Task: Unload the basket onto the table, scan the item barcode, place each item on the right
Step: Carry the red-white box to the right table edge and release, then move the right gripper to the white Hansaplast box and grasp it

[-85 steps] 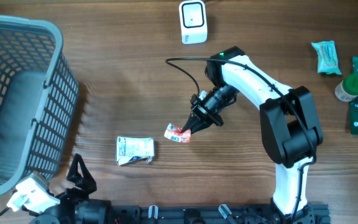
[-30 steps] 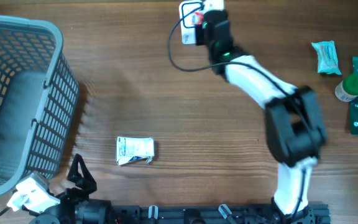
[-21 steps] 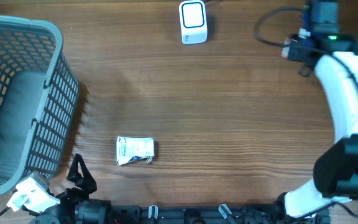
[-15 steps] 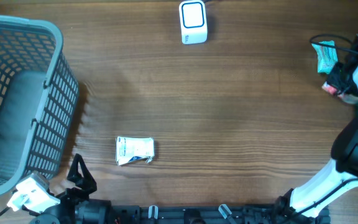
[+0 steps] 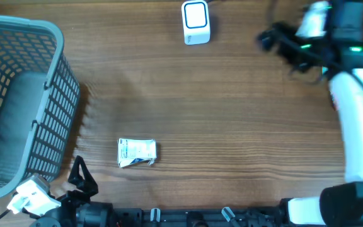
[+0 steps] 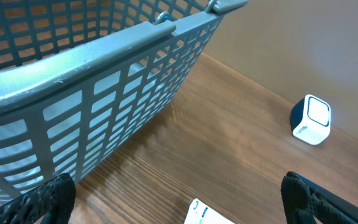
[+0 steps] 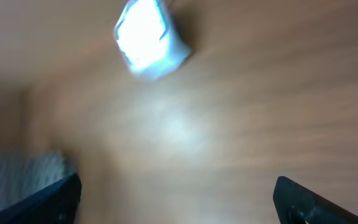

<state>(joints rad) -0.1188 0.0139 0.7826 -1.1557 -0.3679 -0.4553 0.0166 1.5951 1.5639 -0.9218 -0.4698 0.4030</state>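
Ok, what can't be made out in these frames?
Right gripper: smeared by motion blur in the overhead view; its fingertips look wide apart, and anything between them would be hard to see.
Barcode scanner: right wrist view, blurred to a white blob.
White packet: left wrist view, cut off by the bottom edge; overhead, its print is too small to read.
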